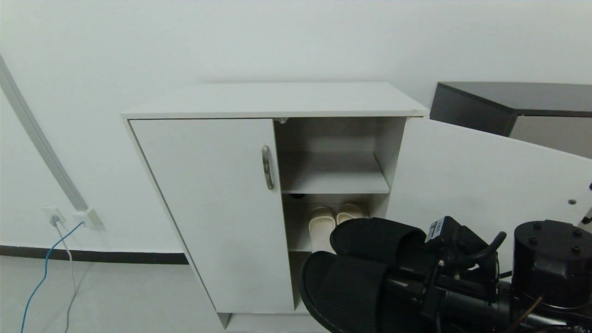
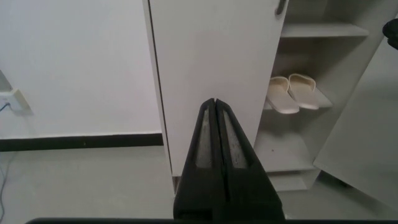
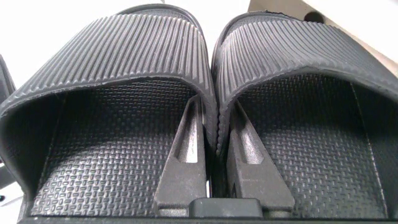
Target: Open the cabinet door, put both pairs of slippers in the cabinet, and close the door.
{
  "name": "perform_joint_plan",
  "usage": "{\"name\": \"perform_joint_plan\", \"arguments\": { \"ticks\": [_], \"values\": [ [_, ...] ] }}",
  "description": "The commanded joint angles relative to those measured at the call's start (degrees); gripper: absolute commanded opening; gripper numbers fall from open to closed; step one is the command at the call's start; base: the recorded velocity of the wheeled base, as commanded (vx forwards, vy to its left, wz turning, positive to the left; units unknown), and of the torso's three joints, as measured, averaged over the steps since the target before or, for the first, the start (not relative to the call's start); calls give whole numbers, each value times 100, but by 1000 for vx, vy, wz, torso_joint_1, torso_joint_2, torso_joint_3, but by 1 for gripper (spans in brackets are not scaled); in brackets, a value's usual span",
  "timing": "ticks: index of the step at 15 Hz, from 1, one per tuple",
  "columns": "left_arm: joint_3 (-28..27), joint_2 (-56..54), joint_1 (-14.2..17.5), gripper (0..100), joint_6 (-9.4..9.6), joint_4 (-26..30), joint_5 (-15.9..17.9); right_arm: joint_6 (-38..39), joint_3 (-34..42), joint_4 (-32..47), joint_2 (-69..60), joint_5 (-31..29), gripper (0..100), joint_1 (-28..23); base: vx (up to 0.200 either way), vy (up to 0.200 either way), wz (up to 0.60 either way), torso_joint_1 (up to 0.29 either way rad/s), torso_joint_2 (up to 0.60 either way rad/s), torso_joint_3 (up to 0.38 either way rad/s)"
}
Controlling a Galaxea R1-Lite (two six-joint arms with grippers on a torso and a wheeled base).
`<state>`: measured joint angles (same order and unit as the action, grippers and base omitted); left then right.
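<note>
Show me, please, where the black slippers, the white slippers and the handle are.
black slippers (image 1: pixel 351 286): head view, ribbed strap of the nearer slipper.
white slippers (image 2: pixel 283 99): left wrist view, top of one slipper.
handle (image 1: pixel 267 167): head view, middle of the metal bar.

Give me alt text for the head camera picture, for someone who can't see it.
The right gripper holds a pair of black slippers before a white cabinet whose right door stands open. A cream pair lies inside; the left door is shut.

- cabinet (image 1: pixel 208 208): smooth, matt white laminate
- handle (image 1: pixel 267 167): brushed metal, dull sheen
- black slippers (image 3: pixel 143 56): matt, rubbery; ribbed straps, pebbled footbeds
- cream slippers (image 2: pixel 291 93): smooth, matt
</note>
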<state>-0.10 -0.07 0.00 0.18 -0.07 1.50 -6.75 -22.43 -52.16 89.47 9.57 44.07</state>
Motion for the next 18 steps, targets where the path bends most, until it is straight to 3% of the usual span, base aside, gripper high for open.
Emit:
{"name": "perform_joint_plan", "arguments": {
  "ticks": [1, 5, 11, 14, 18],
  "values": [
    [1, 7, 0, 0, -1, -1, -1, -1, 2, -4, 18, 1, 0, -4, 0, 0, 0, -71, 452, 383],
    [1, 7, 0, 0, -1, -1, -1, -1, 2, -4, 18, 1, 0, -4, 0, 0, 0, -17, 347, 309],
    [1, 7, 0, 0, 17, -1, 8, -1, 11, -4, 1, 1, 0, -4, 0, 0, 0, 0, 0, 0],
    [1, 7, 0, 0, 17, 7, 8, -1, 11, -4, 9, 1, 0, -4, 0, 200, 0, 1, 2, 2],
    [1, 7, 0, 0, 8, -1, 8, 7, 2, -4, 27, 1, 0, -4, 0, 0, 0, -1, 44, 37]
  ]
}}
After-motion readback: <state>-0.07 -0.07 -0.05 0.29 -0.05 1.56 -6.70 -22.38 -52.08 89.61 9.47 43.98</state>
